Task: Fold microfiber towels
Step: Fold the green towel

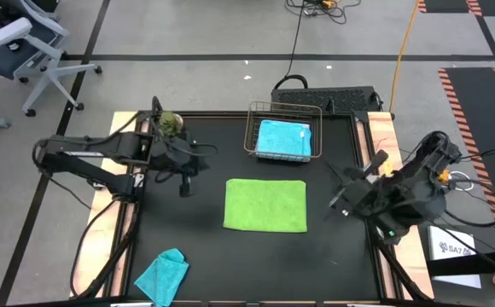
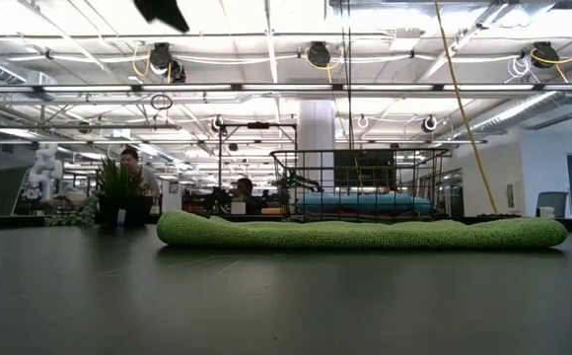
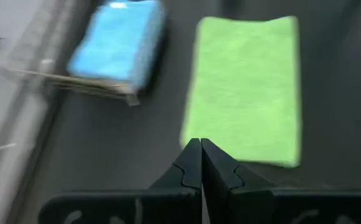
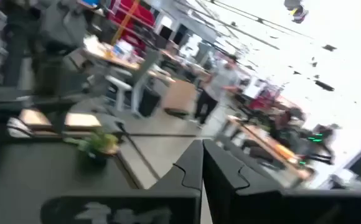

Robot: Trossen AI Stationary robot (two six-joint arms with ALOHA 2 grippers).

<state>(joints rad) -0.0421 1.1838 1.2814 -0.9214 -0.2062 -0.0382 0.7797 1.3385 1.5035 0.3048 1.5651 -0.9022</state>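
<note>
A lime green towel (image 1: 264, 205) lies folded into a flat rectangle at the table's middle; it also shows in the low view (image 2: 365, 232) and the left wrist view (image 3: 246, 87). A sky blue towel (image 1: 283, 139) lies folded in the wire basket (image 1: 252, 128) at the far side. A teal towel (image 1: 162, 275) lies crumpled at the near left corner. My left gripper (image 3: 200, 152) is shut and empty, raised left of the green towel (image 1: 192, 170). My right gripper (image 4: 202, 152) is shut and empty, raised at the table's right edge (image 1: 343, 192).
A small green plant (image 1: 171, 124) stands at the far left of the table, seen also in the right wrist view (image 4: 96, 144). Wooden strips (image 1: 115, 213) line the table's left and right edges. Beyond the table, a person (image 4: 215, 87) stands among desks.
</note>
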